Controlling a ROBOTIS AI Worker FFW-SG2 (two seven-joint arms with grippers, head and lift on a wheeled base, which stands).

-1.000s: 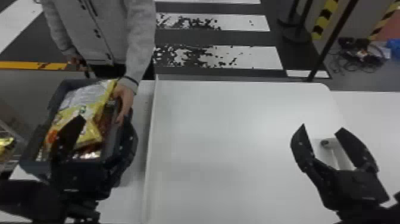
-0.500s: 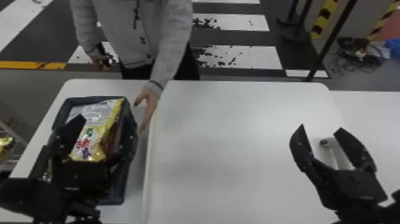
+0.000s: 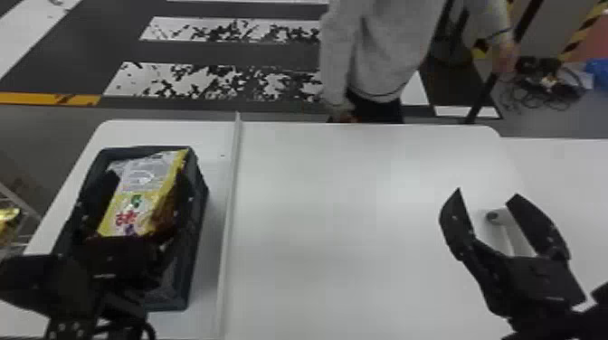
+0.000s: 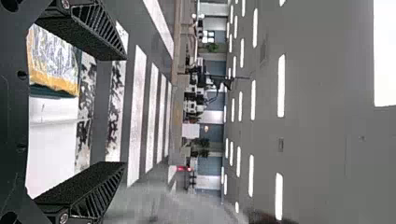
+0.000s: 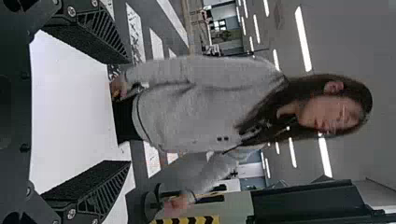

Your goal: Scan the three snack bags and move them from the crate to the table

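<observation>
Shifted toward the robot since a second ago, and now free of a person's touch: the crate. Left arm starting to move, right arm just as before.

Inside the crate, on top and slightly slanted, a yellow and silver snack bag. Too hidden beneath to count any others.

Left end effector over the crate, fingers spread apart, one to either side of the snack bag in the head view. Nothing clamped; in the left wrist view, snack bag beyond the fingers, toward one of them rather than centred, with clear space between it and the fingertips.

Right end effector above the far right part of the white counter, well apart from crate and snack bag. Fingers spread here too, with nothing held. Between them in the head view, a pale rod with a dark end; cannot tell what kind of thing.

Between crate and open counter, a raised white strip, just beside the crate.
</observation>
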